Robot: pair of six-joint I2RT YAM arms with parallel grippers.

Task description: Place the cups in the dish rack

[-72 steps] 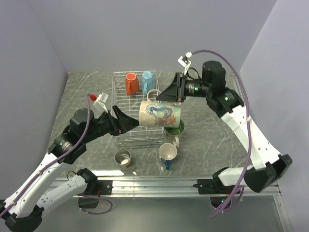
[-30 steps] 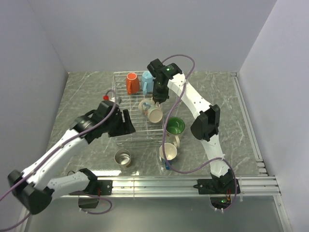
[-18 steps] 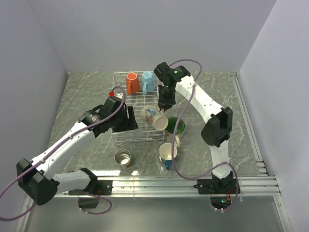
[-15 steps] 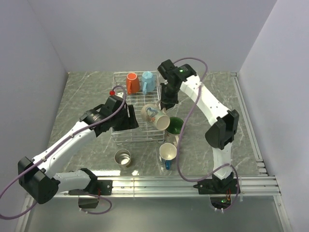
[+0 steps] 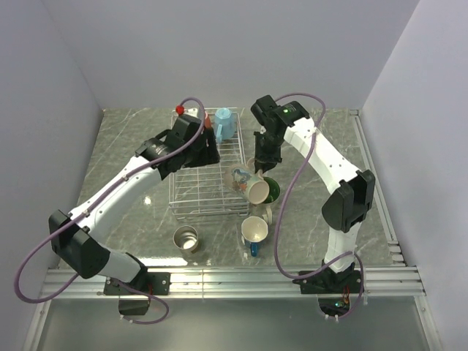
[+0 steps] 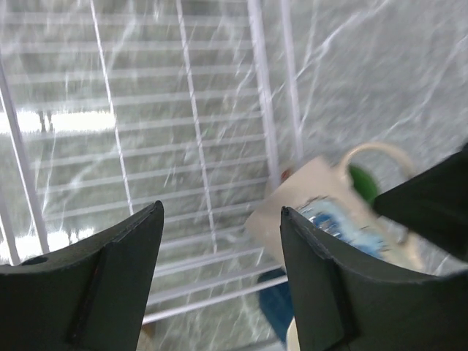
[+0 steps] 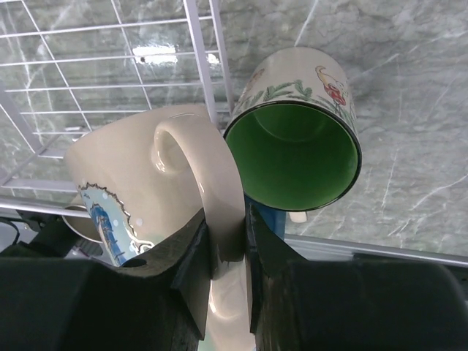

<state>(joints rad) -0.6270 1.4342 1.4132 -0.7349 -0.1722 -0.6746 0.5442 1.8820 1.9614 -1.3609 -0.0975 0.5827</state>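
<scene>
Right gripper [image 7: 227,245] is clamping the beige mug [image 7: 121,183] by its handle at the dish rack's [image 5: 191,191] right edge, left gripper [image 6: 221,213] is hovering spread and empty, light blue mug [image 5: 224,123] is sitting inside, while green-lined mug [image 5: 268,191], dark blue mug [image 5: 254,232] and steel mug [image 5: 186,238] are waiting on the table [image 5: 131,146]

The rack's [image 5: 197,191] floor lies open from its middle to 6 o'clock. At 12 o'clock the light blue mug [image 5: 224,123] and the left end effector [image 5: 207,155], jaws apart above the wires, block the far end. At 3 o'clock the beige mug [image 5: 247,184], clamped by its handle in the right end effector [image 5: 261,162], crowds the rim beside the green mug [image 5: 270,191]. Past 6 o'clock stand the steel mug [image 5: 186,238] and blue mug [image 5: 254,232]. The tabletop [image 5: 121,131] at 10 o'clock is bare.
</scene>
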